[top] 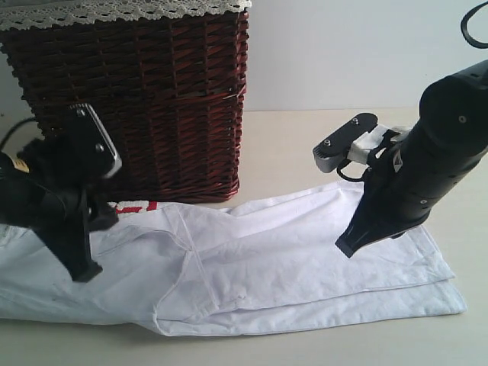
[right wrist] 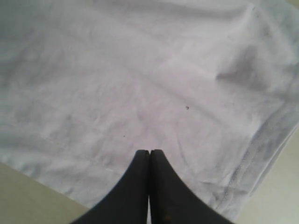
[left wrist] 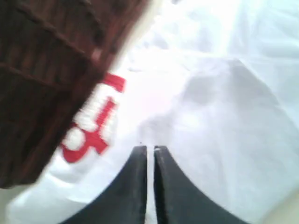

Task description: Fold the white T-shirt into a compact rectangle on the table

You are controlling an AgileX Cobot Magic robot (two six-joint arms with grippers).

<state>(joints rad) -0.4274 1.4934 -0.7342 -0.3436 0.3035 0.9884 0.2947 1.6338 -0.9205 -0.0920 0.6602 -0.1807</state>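
Before a dark red-brown wicker basket (top: 152, 99), the left fingers (left wrist: 135, 186) hang almost closed, empty. The soft white cotton T-shirt (top: 290, 259) lies partly folded on the pale cream bench (top: 305, 145); light and limp, it likely wants pinching at a stitched hem. The right fingers (right wrist: 135, 186) hover closed, empty. Only the left wrist view shows the red lettering (left wrist: 91, 126) up close; all the views show folds.

We are finding no text that we can read for certain. On the white T-shirt (left wrist: 210, 116), just beside the wicker basket (left wrist: 42, 70), we are seeing a red band (left wrist: 91, 123) bearing white letter shapes, but they are showing too blurred to make out.
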